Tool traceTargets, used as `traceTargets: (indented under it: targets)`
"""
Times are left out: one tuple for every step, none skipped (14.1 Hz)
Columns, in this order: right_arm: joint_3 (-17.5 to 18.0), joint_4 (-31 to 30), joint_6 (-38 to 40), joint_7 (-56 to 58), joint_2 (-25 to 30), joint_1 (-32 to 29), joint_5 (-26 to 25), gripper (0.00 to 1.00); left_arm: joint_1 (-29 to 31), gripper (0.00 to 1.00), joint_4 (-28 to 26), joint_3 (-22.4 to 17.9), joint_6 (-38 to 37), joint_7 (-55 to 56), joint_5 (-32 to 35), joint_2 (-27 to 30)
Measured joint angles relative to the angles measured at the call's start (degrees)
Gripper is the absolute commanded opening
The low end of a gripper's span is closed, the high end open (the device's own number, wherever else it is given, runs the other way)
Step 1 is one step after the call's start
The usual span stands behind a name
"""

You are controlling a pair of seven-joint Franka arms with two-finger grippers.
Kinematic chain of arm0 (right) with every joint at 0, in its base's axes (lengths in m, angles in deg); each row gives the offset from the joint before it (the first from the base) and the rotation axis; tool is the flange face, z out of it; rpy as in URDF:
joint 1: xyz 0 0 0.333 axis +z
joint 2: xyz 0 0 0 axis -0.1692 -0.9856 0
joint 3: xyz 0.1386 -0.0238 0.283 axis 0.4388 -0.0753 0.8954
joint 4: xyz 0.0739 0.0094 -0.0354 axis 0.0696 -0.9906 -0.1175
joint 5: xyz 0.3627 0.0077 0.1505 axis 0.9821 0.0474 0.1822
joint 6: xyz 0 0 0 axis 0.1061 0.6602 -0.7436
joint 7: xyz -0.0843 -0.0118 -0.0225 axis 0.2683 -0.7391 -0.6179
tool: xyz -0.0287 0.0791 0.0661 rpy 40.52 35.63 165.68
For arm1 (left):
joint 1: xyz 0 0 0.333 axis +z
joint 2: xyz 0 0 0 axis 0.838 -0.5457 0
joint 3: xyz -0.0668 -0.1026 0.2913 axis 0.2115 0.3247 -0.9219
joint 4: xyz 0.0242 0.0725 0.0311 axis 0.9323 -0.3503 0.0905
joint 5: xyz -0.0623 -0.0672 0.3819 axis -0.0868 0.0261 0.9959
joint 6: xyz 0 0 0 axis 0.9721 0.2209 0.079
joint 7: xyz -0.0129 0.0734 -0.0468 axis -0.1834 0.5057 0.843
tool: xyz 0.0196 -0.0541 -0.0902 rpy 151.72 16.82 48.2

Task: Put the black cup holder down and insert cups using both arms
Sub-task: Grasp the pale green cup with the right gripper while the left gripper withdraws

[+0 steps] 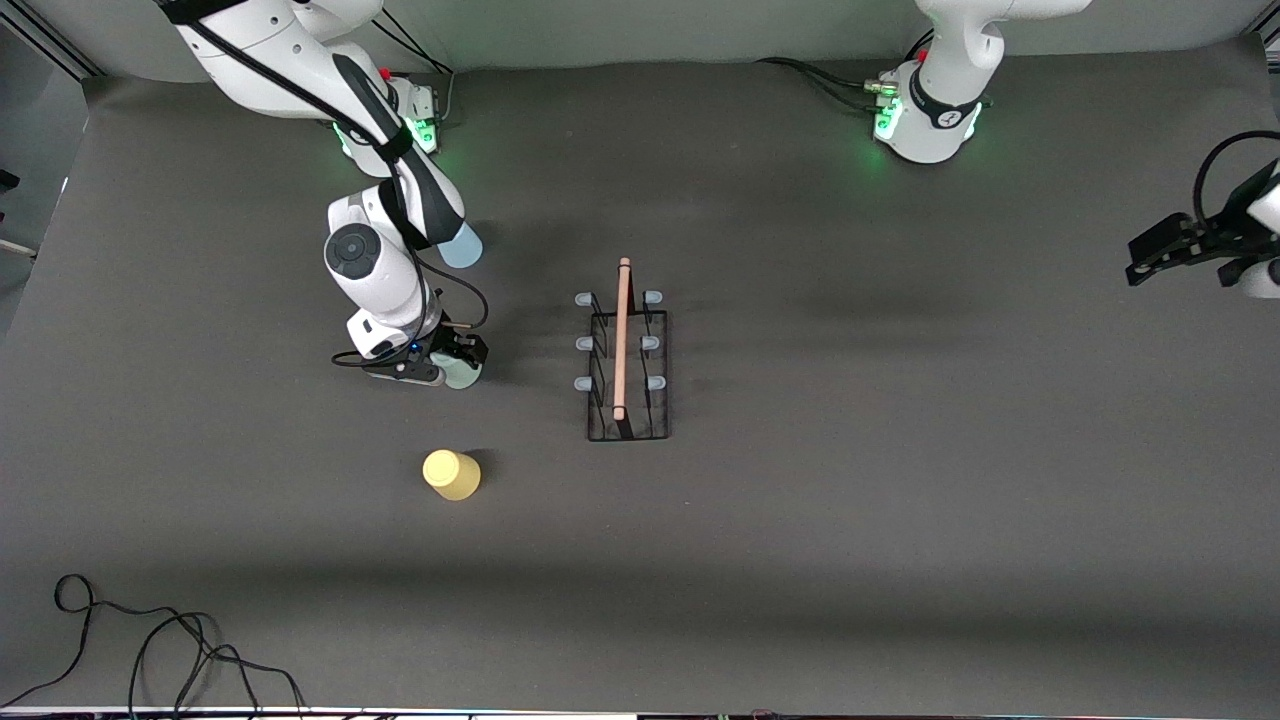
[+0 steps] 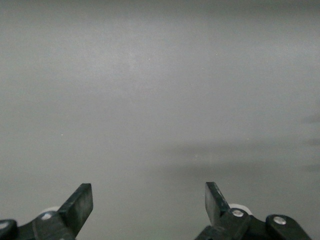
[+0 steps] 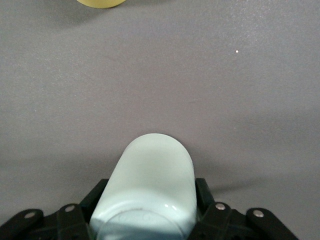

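I have the right gripper (image 1: 455,362) down at the table toward the right arm's end, its black fingers (image 3: 202,192) pinching the small pale green tapered plastic cup (image 3: 150,187) from both sides. In the right wrist view the cup fills the space between the fingers with its closed base showing, so it appears to be upside down.

The black wire cup holder (image 1: 627,362) with its long light wooden rod handle (image 1: 623,335) stands mid-table, beside the green cup and toward the left arm's end from it. All six pale blue peg caps (image 1: 583,299) look bare.

The yellow plastic cup (image 1: 452,474) sits nearer the front camera than the gripper. The pale blue plastic cup (image 1: 462,246) is farther off, partly hidden by the right arm.

The left gripper (image 1: 1165,250) waits at the left arm's end of the table, fingers (image 2: 80,202) spread and holding nothing.

Judgement: the step in hand is the lift of the green cup. I should raise it straight up until it is above the peg caps, keep it mouth-down, then centre the mouth over a peg on the rack's near side before lowering. The thin plastic may slip or flex, so squeeze only lightly
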Motion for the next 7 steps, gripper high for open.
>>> traceTargets:
  targets:
    - [0.0, 0.2, 1.0, 0.0, 0.6, 0.0, 0.0, 0.0, -0.2, 1.0, 0.0, 0.2, 0.0, 0.0, -0.1, -0.1]
    - [0.0, 0.5, 3.0, 0.0, 1.8, 0.0, 0.0, 0.0, -0.4, 1.0, 0.0, 0.7, 0.0, 0.0, -0.1, -0.3]
    - [0.0, 1.0, 5.9, 0.0, 3.6, 0.0, 0.0, 0.0, -0.6, 1.0, 0.2, 1.2, 0.0, 0.0, -0.1, -0.7]
    - [0.0, 1.5, 9.2, -0.2, 6.0, 0.0, 0.0, 0.0, -0.8, 1.0, 0.9, 1.9, 0.0, 0.1, -0.1, -1.6]
    - [0.0, 2.0, 12.8, -0.9, 8.8, 0.0, 0.0, 0.0, -1.0, 1.0, 2.0, 2.4, 0.1, 0.1, -0.2, -2.8]
    - [0.0, 2.5, 16.3, -1.8, 11.5, 0.0, 0.0, 0.0, -1.2, 1.0, 3.4, 2.8, 0.1, 0.1, -0.2, -4.1]
    - [0.0, 3.1, 19.5, -2.9, 14.0, 0.0, 0.0, 0.0, -1.3, 1.0, 4.6, 3.3, 0.0, 0.1, -0.2, -5.2]
